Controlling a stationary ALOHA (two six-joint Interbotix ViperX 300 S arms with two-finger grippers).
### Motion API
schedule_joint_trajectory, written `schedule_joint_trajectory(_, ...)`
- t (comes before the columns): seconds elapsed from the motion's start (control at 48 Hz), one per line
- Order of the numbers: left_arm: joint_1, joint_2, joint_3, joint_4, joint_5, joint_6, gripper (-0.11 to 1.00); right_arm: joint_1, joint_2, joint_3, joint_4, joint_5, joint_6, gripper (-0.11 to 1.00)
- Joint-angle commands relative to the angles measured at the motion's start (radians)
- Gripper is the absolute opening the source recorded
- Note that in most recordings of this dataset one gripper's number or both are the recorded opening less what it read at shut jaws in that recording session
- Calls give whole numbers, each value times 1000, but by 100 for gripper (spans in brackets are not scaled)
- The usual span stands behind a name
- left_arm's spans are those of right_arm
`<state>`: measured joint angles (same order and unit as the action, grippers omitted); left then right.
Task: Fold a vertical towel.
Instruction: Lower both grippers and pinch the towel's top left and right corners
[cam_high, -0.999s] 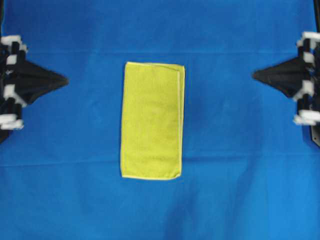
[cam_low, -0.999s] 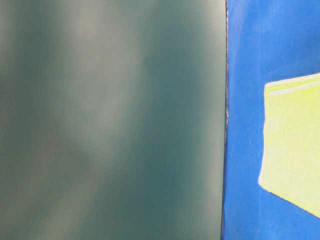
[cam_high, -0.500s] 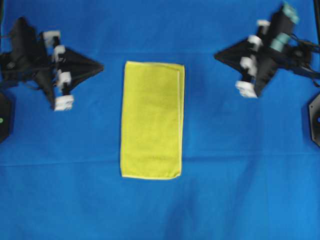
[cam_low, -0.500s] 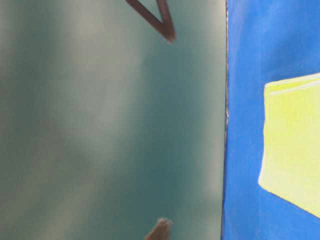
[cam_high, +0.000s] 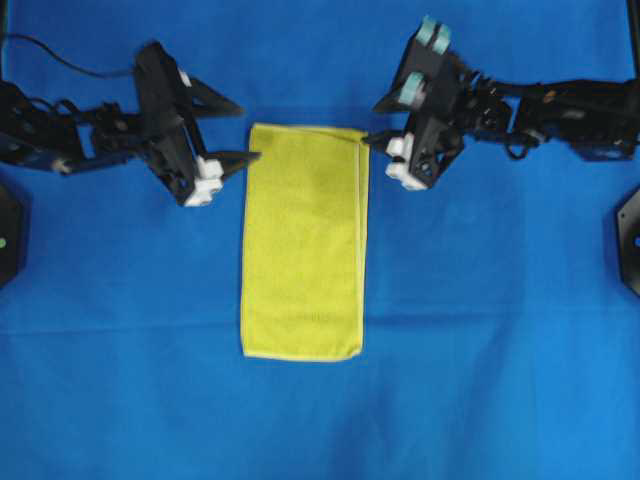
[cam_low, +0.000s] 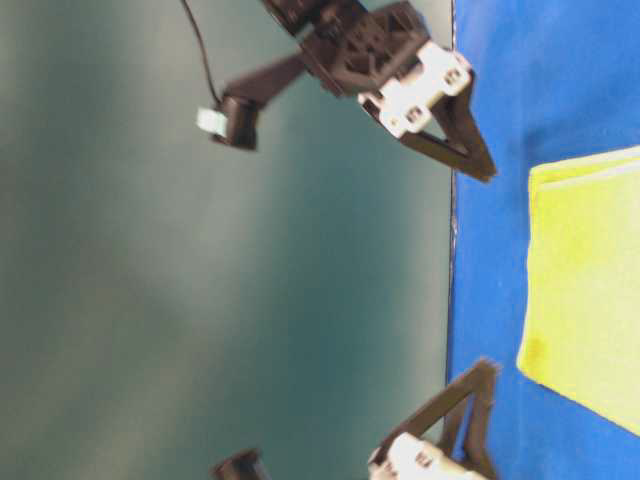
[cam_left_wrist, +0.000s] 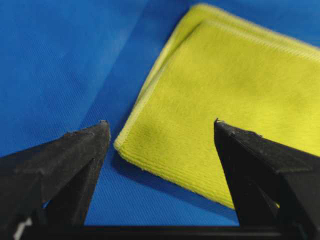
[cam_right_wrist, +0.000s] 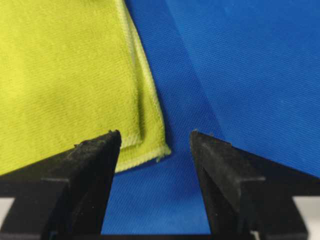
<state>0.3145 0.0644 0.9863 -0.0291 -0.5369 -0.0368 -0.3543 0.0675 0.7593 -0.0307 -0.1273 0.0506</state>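
Approach is the step in hand: the towel (cam_high: 304, 241) lies flat and lengthwise near the middle of the desk (cam_high: 500, 380), untouched, its short far edge toward the desk's far edge. The left pincer (cam_high: 240, 132) hangs by the towel's far left corner and the right pincer (cam_high: 375, 122) by its far right corner, both with jaws spread wide and empty.

By my reading, the next move calls for each pincer to sink until one finger slides under its corner, then close on every layer before carrying that edge toward the near one.

Overhead shows both arms and the whole towel at once. The right wrist view shows the corner (cam_right_wrist: 162, 148) already doubled, two hems stacked. The left wrist view puts its corner (cam_left_wrist: 120, 145) between the fingers (cam_left_wrist: 97, 135).
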Motion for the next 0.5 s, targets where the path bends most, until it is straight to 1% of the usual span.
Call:
schedule_joint_trajectory(0.0,9,35,-38,-2,-15,0,80,2,18,-35,-3,-3,-2,61)
schedule_joint_trajectory(0.229,37,110,-60,-2,-18,0,80,2,71,-48,-3,-8,0,61)
schedule_joint_trajectory(0.479,41,129,-74,-2,-18,0,79,5,89,-49,-2,-11,0,61)
